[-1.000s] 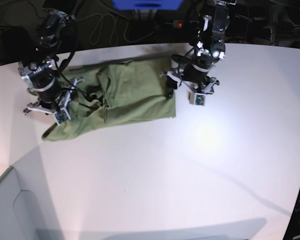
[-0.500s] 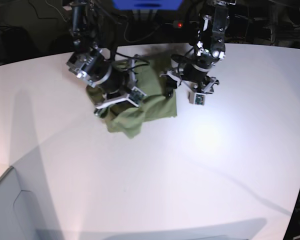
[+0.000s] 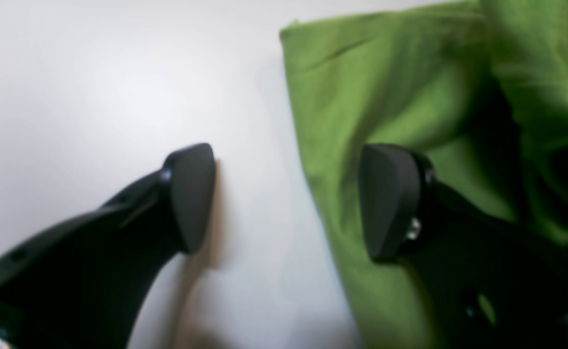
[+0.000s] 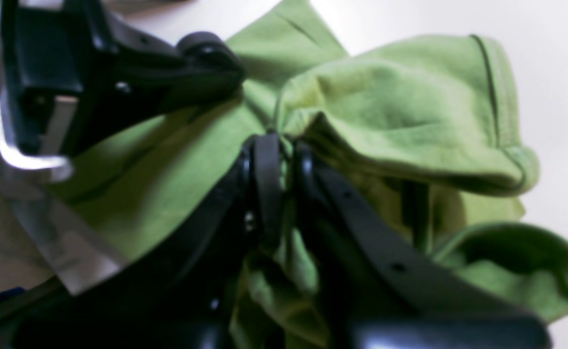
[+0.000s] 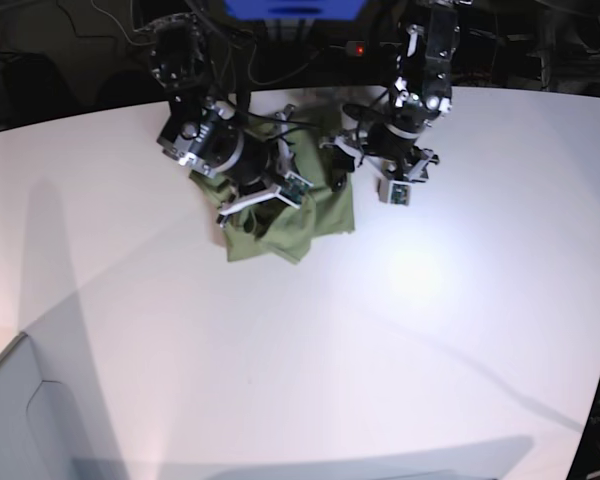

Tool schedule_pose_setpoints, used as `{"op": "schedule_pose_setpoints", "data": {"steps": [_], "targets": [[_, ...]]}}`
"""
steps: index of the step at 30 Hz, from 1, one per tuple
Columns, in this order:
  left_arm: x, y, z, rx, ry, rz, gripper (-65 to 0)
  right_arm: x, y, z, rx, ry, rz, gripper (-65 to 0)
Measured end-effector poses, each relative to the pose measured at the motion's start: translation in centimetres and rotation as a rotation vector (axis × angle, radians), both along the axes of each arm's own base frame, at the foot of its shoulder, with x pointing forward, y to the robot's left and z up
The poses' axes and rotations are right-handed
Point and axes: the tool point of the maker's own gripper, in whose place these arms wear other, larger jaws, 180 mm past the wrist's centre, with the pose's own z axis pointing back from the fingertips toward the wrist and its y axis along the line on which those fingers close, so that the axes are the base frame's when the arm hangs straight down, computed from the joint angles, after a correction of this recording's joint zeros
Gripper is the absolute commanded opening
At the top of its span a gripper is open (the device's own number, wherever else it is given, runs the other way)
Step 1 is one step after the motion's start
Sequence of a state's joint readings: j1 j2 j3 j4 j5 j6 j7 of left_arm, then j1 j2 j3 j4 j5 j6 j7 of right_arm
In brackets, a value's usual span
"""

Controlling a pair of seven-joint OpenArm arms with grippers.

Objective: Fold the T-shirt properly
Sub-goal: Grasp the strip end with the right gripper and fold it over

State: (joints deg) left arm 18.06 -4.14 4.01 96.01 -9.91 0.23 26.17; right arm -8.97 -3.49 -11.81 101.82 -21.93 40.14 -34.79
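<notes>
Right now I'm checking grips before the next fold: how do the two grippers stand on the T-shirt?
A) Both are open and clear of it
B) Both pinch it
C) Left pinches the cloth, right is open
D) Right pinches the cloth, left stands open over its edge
D: the right gripper pinches the bunched T-shirt; the left gripper stands wide open over its edge.

2 black arms with silver-grey wrist housings and loose black cabling along the links. Left gripper [image 3: 286, 201]: matte black curved fingers [image 3: 189, 194] ending in flat rounded pads, 1 small silver screw by the pad mount. Right gripper [image 4: 281, 169]: slim black fingers with small screw holes, bright metal bracket on the wrist block behind.
</notes>
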Motion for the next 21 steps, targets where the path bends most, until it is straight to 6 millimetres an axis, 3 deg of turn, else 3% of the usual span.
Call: {"op": "schedule_pose_setpoints", "data": {"steps": [4,6,16,21], "targets": [[-0.3,-0.1,0.7,0.003,-0.002,-0.004,-20.3,-0.1,0.0,0.0,0.002,0.002,0.000,-37.1],[-0.2,-0.1,1.0,0.004,-0.008,-0.005,-20.3,-0.4,0.2,0.0,0.005,0.002,0.005,-33.0],[-0.5,2.5,3.5,0.029,-0.063,0.060,-20.3,0.6,-2.3,7.2,0.046,-0.200,-0.084,-35.3],[-1.6,4.7,4.4,0.062,-0.072,0.109,-20.3,1.6,-5.7,6.4,-0.012,-0.190,-0.182,-34.9]]}}
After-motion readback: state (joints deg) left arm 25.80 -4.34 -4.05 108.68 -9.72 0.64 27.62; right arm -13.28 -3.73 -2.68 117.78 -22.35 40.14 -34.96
